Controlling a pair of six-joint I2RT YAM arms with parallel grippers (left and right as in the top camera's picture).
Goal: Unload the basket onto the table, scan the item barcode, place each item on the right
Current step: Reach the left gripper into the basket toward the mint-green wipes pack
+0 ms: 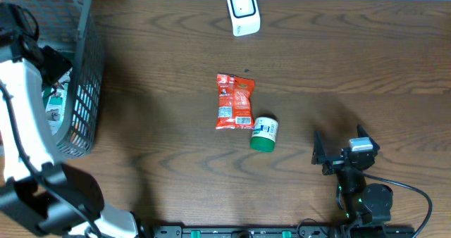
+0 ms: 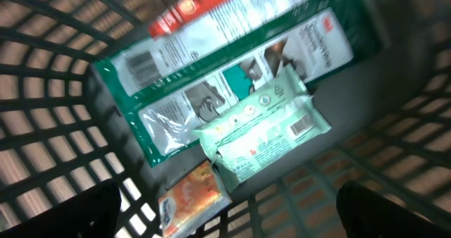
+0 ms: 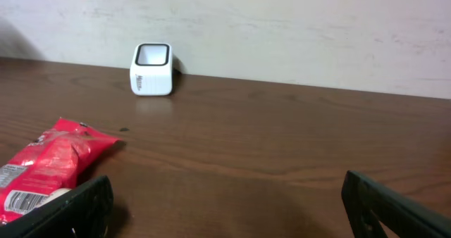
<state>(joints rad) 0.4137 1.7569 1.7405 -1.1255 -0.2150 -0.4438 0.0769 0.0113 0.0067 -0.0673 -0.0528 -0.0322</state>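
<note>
Right fingers (image 3: 70,210) are spread and empty, well above the bench (image 1: 366,76) near its front edge. Ahead-left, a jar (image 1: 264,134) lies just beside the red pouch (image 1: 234,102) mid-bench, with open wood around them. Left fingers (image 2: 91,210) are spread and empty in the basket (image 1: 84,69) at the left edge, above wipes (image 2: 264,129). The scanner (image 1: 243,11) stands at the far edge.

The left arm (image 1: 25,104) has a white shell between bulky black joints, while the right arm (image 1: 368,199) is all black, with a grey block (image 1: 361,146), a green light (image 1: 350,196) and a looping cable (image 1: 417,190).
</note>
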